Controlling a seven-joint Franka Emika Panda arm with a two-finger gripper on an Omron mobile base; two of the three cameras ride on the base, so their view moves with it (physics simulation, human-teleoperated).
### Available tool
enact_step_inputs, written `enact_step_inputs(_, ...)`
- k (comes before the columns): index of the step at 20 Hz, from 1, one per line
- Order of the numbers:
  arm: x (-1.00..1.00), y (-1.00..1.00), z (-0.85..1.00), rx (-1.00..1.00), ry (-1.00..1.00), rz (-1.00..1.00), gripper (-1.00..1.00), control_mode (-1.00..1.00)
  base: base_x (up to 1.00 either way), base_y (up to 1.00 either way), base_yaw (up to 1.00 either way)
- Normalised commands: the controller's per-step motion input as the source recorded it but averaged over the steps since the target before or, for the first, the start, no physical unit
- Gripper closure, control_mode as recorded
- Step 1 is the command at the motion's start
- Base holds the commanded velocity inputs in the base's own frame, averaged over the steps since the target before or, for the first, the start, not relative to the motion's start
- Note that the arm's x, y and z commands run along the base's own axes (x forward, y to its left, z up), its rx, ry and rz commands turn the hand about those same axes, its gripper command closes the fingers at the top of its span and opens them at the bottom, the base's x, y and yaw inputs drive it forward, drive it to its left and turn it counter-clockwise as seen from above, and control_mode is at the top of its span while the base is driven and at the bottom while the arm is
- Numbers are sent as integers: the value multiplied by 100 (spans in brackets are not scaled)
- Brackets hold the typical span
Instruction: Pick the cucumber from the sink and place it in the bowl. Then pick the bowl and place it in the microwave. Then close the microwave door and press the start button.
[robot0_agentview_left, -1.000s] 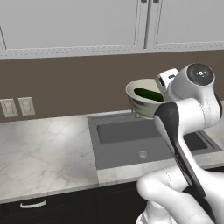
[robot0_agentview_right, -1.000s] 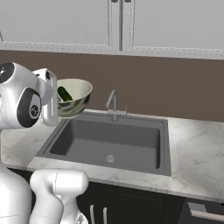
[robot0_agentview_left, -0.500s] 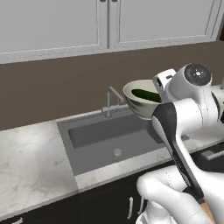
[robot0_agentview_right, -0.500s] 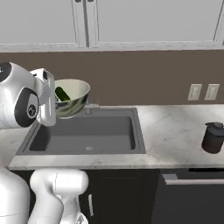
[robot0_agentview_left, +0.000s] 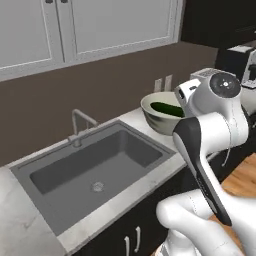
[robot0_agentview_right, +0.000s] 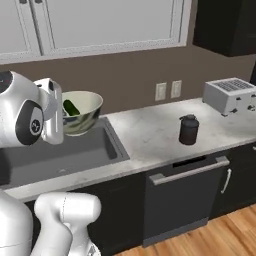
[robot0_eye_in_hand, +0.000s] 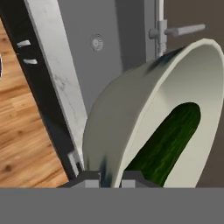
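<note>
The pale cream bowl (robot0_agentview_left: 159, 119) hangs in the air above the counter at the right end of the grey sink (robot0_agentview_left: 95, 165), held up by its rim. My gripper (robot0_eye_in_hand: 109, 176) is shut on that rim, one finger inside and one outside. The dark green cucumber (robot0_agentview_left: 168, 109) lies inside the bowl. From the right base view the bowl (robot0_agentview_right: 83, 112) sits against my white hand, and the cucumber (robot0_agentview_right: 71, 107) shows just inside its left wall. In the hand view the bowl (robot0_eye_in_hand: 131, 118) is tilted on edge, with the cucumber (robot0_eye_in_hand: 168, 140) against its inner wall. The microwave is out of view.
The faucet (robot0_agentview_left: 80, 122) stands behind the sink. To the right along the marble counter (robot0_agentview_right: 150, 135) are a dark canister (robot0_agentview_right: 188, 130), a toaster (robot0_agentview_right: 230, 95) and wall outlets (robot0_agentview_right: 167, 90). A dishwasher front (robot0_agentview_right: 187, 195) is under the counter, above a wood floor (robot0_agentview_right: 220, 235).
The whole picture has swung: the base has turned right, so the sink slides left and the toaster and canister come into view. The bowl with the cucumber stays in my gripper.
</note>
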Motion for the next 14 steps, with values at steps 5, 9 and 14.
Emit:
enact_step_inputs(5, 0, 0, 0, 0, 0, 0, 100, 100, 16, -21, -45)
enact_step_inputs(9, 0, 0, 0, 0, 0, 0, 100, 100, 30, -22, -40)
enact_step_inputs(14, 0, 0, 0, 0, 0, 0, 100, 100, 46, -18, -38)
